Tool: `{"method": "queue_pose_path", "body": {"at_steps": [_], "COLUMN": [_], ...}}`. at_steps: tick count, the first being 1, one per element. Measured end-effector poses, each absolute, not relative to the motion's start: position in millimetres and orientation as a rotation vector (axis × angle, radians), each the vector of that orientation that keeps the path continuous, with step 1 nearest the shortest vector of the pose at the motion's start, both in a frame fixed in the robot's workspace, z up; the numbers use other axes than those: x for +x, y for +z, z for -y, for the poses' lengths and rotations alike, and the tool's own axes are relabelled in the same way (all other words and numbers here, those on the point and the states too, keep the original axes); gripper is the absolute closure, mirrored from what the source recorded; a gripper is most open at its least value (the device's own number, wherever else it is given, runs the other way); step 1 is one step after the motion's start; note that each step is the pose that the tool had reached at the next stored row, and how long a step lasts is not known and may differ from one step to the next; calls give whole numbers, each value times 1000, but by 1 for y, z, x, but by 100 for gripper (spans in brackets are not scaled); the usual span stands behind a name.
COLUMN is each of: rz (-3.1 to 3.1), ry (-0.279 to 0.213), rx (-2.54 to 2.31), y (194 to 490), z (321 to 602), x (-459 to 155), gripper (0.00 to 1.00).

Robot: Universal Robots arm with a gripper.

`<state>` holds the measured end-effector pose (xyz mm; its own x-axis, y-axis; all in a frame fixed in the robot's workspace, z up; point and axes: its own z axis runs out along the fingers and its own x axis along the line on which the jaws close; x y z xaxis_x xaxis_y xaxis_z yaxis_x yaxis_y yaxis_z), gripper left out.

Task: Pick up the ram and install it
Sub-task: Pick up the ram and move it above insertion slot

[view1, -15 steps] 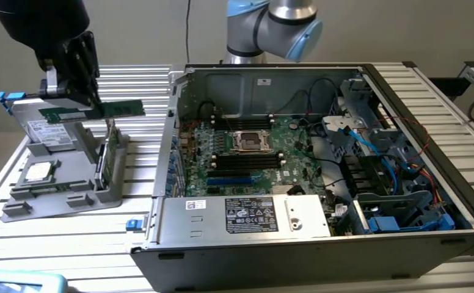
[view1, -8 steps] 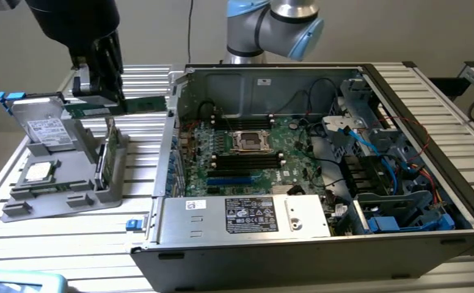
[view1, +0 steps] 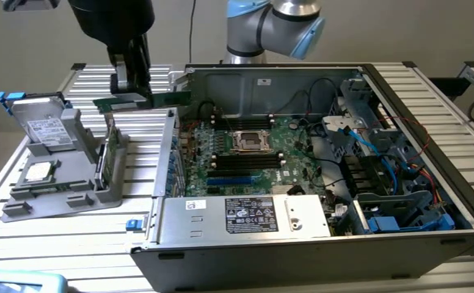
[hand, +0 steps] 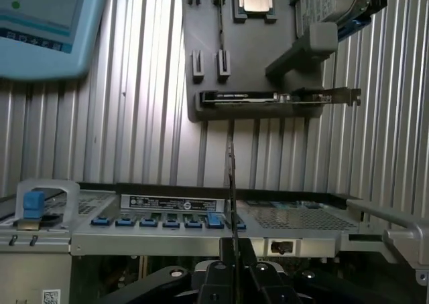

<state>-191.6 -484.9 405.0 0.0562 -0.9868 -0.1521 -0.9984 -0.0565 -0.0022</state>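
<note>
Pincer (view1: 131, 90) pinching the ram (view1: 159, 99). In the wrist view the two dark fingers (hand: 218, 277) are pressed together on the board's upper edge, and the stick runs up from them edge-on, thin as a blade.

- Ram is in the air and roughly level. It hangs over the gap between the grey holder (view1: 66, 195) and the wall of the open computer case (view1: 174, 146) on the exterior view's left. It touches neither, and it is not over the motherboard (view1: 302, 152).
- The grip looks off-centre. More of the stick juts toward the case than toward the holder.

Worries, as I read it:
- The hold is narrow on a thin board. With the long end free, a nudge could make it pivot between the pads and arrive at the slot skewed.
- The jutting end sits near the case wall's upper rim. It could clip there on a low crossing, and a knock might shift or drop the stick.
- The black memory slots (view1: 245, 162) are narrow and sit close beside the processor socket (view1: 251, 141). A tilted stick could ride on a slot's edge rather than seat, and pressing then would load the board.
- I cannot tell if the slot latches are open. If they are closed, they would block seating.
- The notch direction is not readable from here. A reversed stick would not go in.
</note>
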Motion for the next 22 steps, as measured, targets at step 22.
{"method": "queue_pose_path", "body": {"at_steps": [22], "rz": [-2082], "ry": [200], "rx": [-2156], "y": [399], "z": [485], "x": [-109], "gripper": [85]}}
